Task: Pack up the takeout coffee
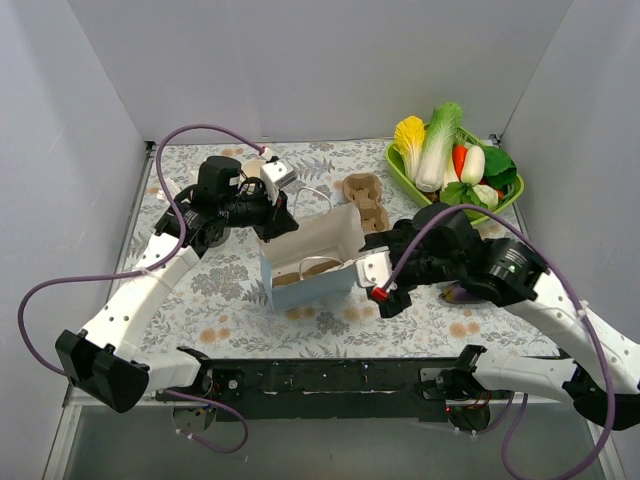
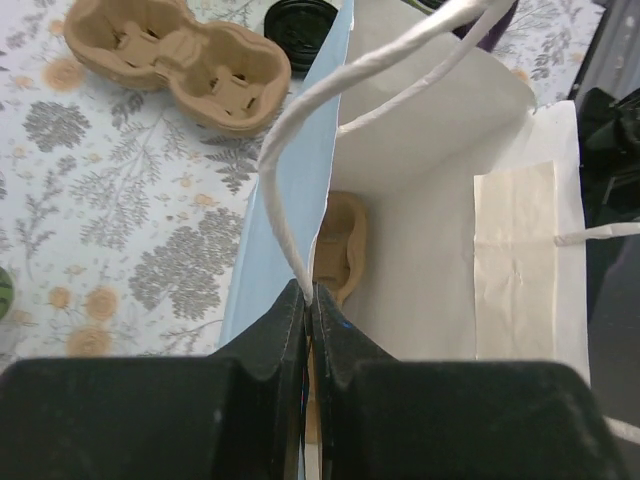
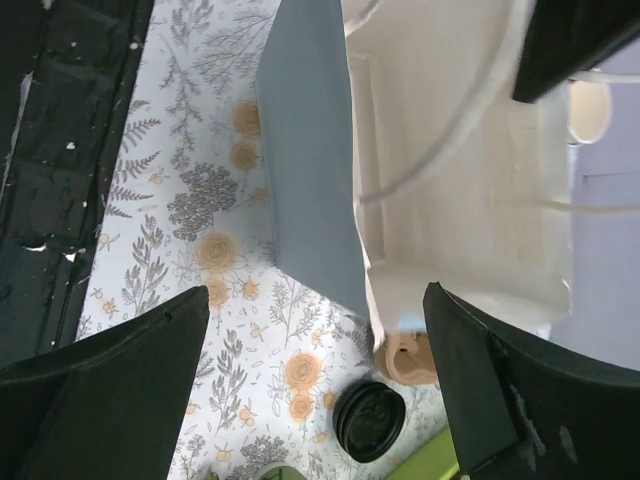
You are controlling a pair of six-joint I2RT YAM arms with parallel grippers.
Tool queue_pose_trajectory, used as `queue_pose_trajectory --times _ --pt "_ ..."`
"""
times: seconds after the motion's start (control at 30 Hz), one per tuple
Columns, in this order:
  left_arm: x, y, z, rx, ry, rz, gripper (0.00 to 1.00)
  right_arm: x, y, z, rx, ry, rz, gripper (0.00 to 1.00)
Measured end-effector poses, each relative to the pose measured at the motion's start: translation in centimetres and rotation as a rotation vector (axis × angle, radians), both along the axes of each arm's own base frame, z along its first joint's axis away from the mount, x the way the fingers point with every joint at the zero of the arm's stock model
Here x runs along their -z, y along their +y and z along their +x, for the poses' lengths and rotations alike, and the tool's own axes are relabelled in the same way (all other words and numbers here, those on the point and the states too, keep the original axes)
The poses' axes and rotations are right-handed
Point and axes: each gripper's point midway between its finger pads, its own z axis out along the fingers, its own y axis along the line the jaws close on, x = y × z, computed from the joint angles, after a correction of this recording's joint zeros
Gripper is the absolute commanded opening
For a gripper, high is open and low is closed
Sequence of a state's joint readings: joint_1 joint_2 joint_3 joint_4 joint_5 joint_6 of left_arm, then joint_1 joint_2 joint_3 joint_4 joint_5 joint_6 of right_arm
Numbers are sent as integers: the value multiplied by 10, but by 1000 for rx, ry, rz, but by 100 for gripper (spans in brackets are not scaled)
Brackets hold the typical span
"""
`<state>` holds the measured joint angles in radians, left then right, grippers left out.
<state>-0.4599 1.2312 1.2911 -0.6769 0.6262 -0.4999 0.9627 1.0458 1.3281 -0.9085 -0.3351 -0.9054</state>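
The lidded takeout coffee cup shows in no view. A blue paper bag (image 1: 312,268) with a white inside stands open mid-table; it also shows in the left wrist view (image 2: 440,230) and the right wrist view (image 3: 310,170). A brown pulp cup carrier (image 2: 340,245) lies inside it. My left gripper (image 1: 272,217) is shut on the bag's white handle (image 2: 300,170) at the bag's far left rim. My right gripper (image 1: 378,274) is open and empty, close to the bag's right end, above the tablecloth (image 3: 315,370).
A second pulp carrier (image 1: 365,201) lies behind the bag, also in the left wrist view (image 2: 175,65). A loose black lid (image 3: 368,420) lies beside it. A lidless cream cup (image 3: 590,110) shows beyond the bag. A green tray (image 1: 400,172) of vegetables stands at back right.
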Motion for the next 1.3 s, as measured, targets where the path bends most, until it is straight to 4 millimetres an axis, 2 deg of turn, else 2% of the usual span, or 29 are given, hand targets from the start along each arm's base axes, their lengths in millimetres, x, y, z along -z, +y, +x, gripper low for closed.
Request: queue_pose_trajectory --times 0.1,0.2,0.3,0.37,0.47,0.53,0.7,0.77,0.9,0.97,1.13,1.3 --pt "0 0 8 12 -97 45 0 -18 -11 -2 36 -48 64 97" --pt "-3 -4 10 26 -156 68 0 -28 -18 3 82 -94 103 98" --pt "-11 -9 10 47 -207 79 0 -25 -27 17 173 -149 111 98" --pt "-13 -12 7 66 -237 82 0 -14 -36 27 243 -176 97 98" --pt "-4 -11 -5 103 -277 94 0 -1 -47 40 318 -217 68 98" --pt "-1 -6 -16 113 -300 91 0 0 -54 50 372 -250 54 98" --pt "-25 0 -38 147 -388 36 0 -10 -72 68 479 -301 60 98" --pt "-17 0 -50 187 -378 26 0 -13 -79 70 509 -311 67 98" --pt "22 -4 -74 267 -277 38 0 -16 -89 75 551 -320 72 98" --pt "32 -7 -84 296 -237 33 0 -17 -91 77 565 -322 70 98" --pt "35 -8 -110 341 -185 -14 0 -14 -92 78 574 -308 64 96" --pt "34 -9 -124 357 -118 -47 0 -3 -85 66 514 -238 63 94"
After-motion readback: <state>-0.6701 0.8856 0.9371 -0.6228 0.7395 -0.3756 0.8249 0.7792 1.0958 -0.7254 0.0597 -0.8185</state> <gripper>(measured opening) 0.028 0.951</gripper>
